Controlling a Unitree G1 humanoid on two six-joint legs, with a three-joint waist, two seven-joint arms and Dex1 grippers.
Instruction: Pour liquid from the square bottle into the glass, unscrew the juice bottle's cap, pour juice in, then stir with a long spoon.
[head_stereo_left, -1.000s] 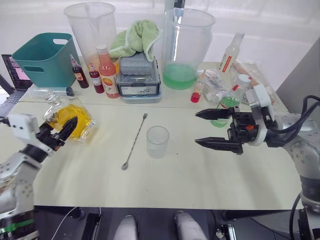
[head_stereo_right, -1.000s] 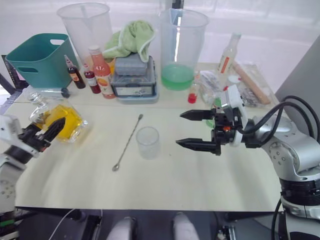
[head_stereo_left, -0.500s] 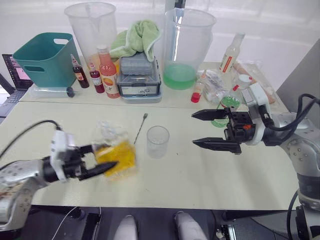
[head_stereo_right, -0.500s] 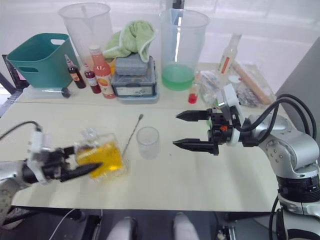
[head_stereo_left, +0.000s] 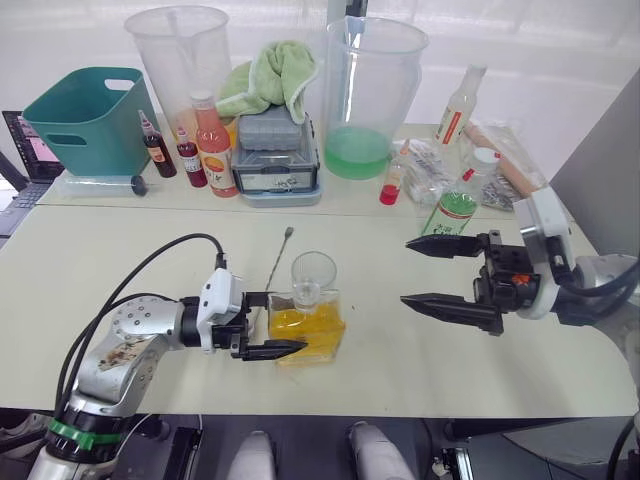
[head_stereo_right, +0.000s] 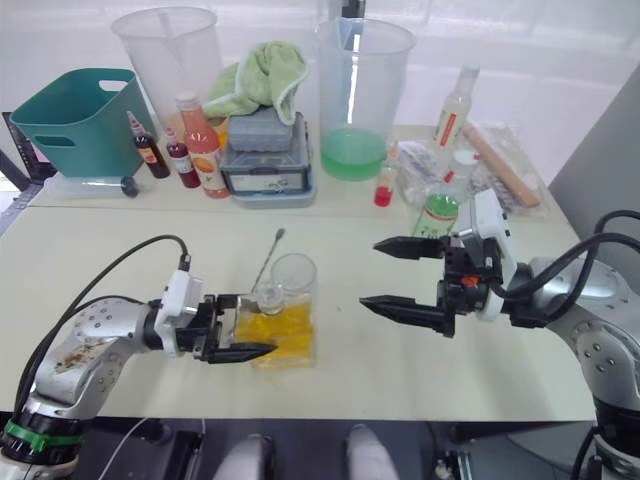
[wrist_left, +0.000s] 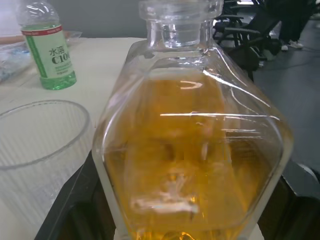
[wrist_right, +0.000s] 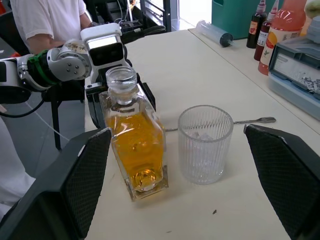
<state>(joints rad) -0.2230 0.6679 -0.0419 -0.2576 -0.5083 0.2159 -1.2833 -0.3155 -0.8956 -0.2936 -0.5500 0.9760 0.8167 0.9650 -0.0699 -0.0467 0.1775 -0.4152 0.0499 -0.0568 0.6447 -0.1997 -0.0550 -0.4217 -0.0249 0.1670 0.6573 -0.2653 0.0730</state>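
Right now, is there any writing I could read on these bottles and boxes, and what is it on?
"水溶 C100": on the green-and-white label of the juice bottle, seen from the left wrist.
Label of the tall orange-pink bottle: a round logo, its words too small to read.
Label on the grey box: print too small to read.
Slim bottle with a red label at the back: unreadable.

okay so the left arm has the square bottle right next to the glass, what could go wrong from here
Two risks stand out. The square bottle stands very close to the glass, so tilting it may knock the glass over. Its stopper looks seated in the neck, so a pour could deliver nothing or drop the stopper. The left pincer grips the bottle high on its body, so it may slip when tilted.
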